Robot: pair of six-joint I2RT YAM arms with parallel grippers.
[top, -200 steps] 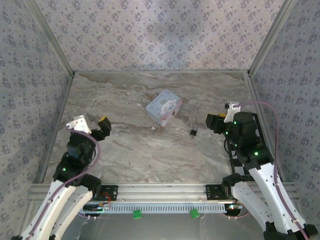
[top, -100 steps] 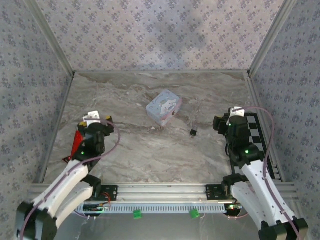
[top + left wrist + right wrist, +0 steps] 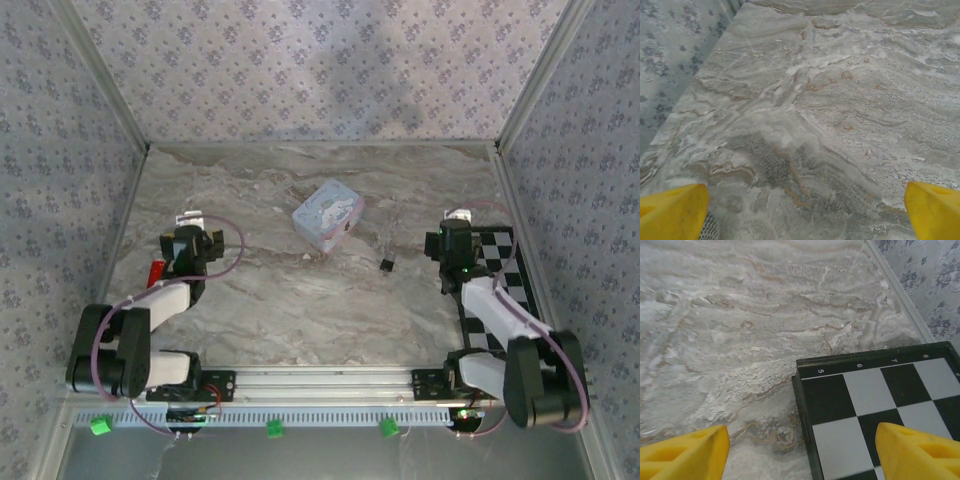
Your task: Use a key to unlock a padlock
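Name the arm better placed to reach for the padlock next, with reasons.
Right. The right pincer, open, is much nearer the padlock. The left pincer, also open, sits far off across the table.

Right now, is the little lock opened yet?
Hard to say. Done: unclear, the padlock lies untouched on the table, too small to show whether it is open. In hand: nothing, both jaws stand open and empty, away from it. Left: likely the whole unlocking.
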